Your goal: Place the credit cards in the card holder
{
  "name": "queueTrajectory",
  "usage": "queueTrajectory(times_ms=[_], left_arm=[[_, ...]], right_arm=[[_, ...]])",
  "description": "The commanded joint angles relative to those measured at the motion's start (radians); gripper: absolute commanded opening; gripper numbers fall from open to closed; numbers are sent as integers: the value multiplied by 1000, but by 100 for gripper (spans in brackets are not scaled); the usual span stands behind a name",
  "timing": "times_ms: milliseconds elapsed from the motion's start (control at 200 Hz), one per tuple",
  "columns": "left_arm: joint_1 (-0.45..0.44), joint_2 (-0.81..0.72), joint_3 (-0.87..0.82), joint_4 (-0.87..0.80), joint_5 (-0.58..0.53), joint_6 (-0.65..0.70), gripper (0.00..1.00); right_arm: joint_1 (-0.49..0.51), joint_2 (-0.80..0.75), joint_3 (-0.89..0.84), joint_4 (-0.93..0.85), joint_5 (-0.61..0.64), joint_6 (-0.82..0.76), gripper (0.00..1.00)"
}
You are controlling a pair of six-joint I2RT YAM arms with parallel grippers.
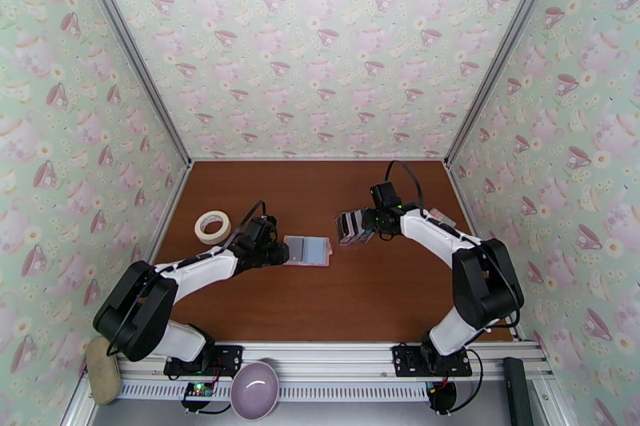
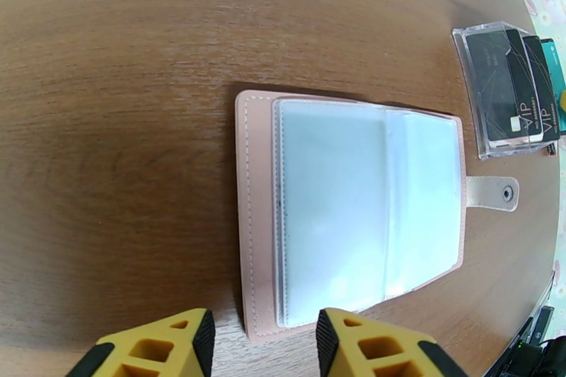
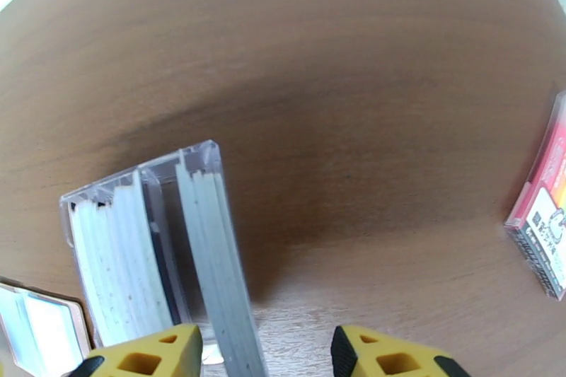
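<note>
my left pincer point(image 2: 262, 332) gapes empty, card holder point(image 2: 354, 209) open at twelve o'clock; my right pincer point(image 3: 265, 343) loosely straddles the credit cards point(image 3: 212, 244); none filed.

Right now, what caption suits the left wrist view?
Open pink card holder lies before the left claw; credit cards stand in a clear box.

A: The two arms, how do they look?
B: Left arm point(image 1: 196, 266) and right arm point(image 1: 436, 232): white shells between bulky black joints; thin black cables point(image 1: 408, 172) looping off the wrists; black base plates point(image 1: 228, 357) underneath.
A: And the fingers?
B: Fingers point(image 2: 152, 346): yellow plastic with square cut-outs; black inner pads point(image 2: 205, 334).
</note>
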Motion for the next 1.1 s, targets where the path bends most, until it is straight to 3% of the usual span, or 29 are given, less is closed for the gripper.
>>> queueTrajectory(times_ms=[0, 441, 1097], left_arm=[[6, 24, -9, 20, 29, 15, 44], [7, 46, -10, 43, 47, 3, 44], [7, 55, -7, 54, 58, -8, 44]], right_arm=[[-6, 18, -15, 20, -24, -19, 54], [-6, 14, -6, 4, 29, -30, 51], [-6, -41, 42, -49, 67, -56, 38]])
